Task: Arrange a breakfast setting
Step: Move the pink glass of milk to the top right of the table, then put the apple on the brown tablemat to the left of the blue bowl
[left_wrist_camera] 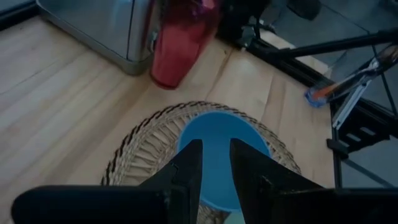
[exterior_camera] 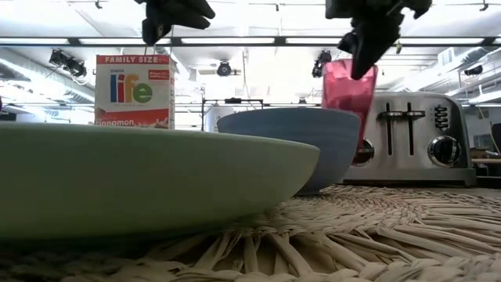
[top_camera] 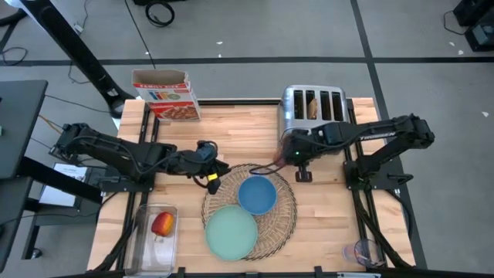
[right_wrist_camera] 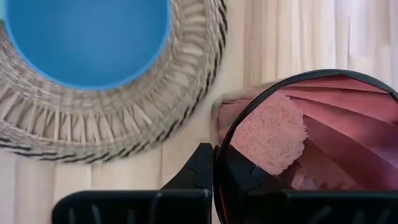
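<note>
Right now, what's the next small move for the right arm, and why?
Probably set the pink cup down. The right hand is shut on its rim, and the cup is held in front of the toaster, off the woven placemat.

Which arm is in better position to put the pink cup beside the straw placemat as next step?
Probably the right. The right gripper is already shut on the pink cup, lifted in front of the toaster. The left gripper hovers left of the blue bowl on the placemat.

cereal box (top_camera: pixel 167 94), chrome toaster (top_camera: pixel 313 110), clear bin (top_camera: pixel 154 239)
</note>
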`<state>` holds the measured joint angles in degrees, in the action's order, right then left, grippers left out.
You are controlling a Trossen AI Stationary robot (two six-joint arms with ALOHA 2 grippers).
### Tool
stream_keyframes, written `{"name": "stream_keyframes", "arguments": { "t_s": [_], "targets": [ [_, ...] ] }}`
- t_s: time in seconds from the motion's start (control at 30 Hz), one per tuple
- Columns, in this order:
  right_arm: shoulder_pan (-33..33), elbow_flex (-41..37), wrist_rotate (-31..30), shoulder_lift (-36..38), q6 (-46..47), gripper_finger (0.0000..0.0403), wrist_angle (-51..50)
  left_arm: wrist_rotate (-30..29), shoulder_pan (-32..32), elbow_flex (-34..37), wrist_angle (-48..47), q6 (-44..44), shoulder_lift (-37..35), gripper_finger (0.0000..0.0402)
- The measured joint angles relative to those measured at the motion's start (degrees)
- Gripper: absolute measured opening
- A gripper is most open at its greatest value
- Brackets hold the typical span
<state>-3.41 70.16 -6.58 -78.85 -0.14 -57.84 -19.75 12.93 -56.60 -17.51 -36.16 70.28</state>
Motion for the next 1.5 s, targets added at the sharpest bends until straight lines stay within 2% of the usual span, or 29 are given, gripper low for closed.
{"name": "stream_keyframes", "arguments": {
  "t_s": [0.23,0.47,0.67,0.83,1.03,1.3,1.5],
  "targets": [
    [0.3,-0.2,0.2,-5.3,-7.7,0.0012,1.3,0.0,0.0,0.0,-0.2,-0.3,0.0,0.0089],
    [0.3,0.0,-0.6,-9.0,-10.1,0.0015,1.5,0.4,0.2,0.0,-1.2,-1.3,-1.6,0.0089],
    [0.4,-0.2,-1.6,-9.4,-10.2,0.0048,2.6,0.4,0.4,0.0,-1.0,-2.1,-3.0,0.0089],
    [0.3,-0.2,-5.2,-8.7,-9.4,0.0065,2.5,0.4,0.7,-0.1,-1.3,-2.2,-3.8,0.0089],
    [-0.1,2.4,-5.4,-6.3,-8.3,0.0100,2.6,0.6,0.7,0.0,-2.6,-2.2,-4.3,0.0089],
    [-2.3,7.7,-7.5,-3.1,-2.9,0.0158,3.2,8.1,0.8,0.0,-3.0,-3.1,-4.8,0.0089],
    [-4.9,8.6,-7.6,-1.0,2.5,0.0169,4.7,16.0,3.6,-0.1,2.4,-9.0,-5.8,0.0089]
  ]
}}
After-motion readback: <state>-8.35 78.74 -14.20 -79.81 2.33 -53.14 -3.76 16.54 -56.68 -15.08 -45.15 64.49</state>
